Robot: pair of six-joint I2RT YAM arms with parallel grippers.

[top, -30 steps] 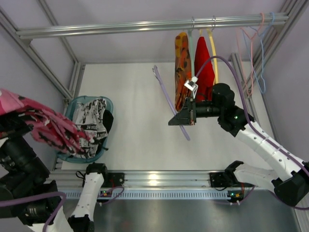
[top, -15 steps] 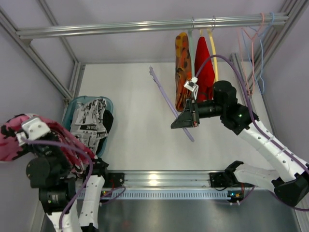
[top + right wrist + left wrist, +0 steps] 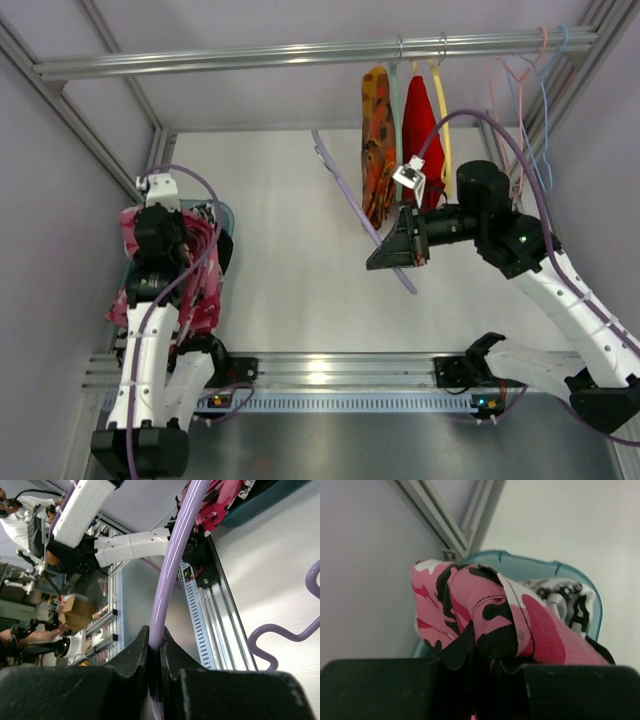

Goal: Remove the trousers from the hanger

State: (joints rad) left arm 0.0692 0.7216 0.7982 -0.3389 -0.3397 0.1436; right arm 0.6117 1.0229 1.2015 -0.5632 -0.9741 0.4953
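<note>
The left jaws are clenched on the trousers; in the left wrist view the pink camouflage cloth is bunched up between the two dark fingers. The cloth hangs around this arm, over the teal basket, which stands at the 9 o'clock side of the counter. In the basket lies a black-and-white printed garment, just beside the trousers. The right jaws are closed tight on the thin lilac bar of the hanger. In the top view the hanger is in the air above the middle of the counter. Its long part goes from the jaws toward 11 o'clock and a short end goes toward 5 o'clock. The hanger is bare, and the trousers are well apart from it. At 12 o'clock from the right jaws, an orange patterned garment and a red garment hang on the metal rail.
</note>
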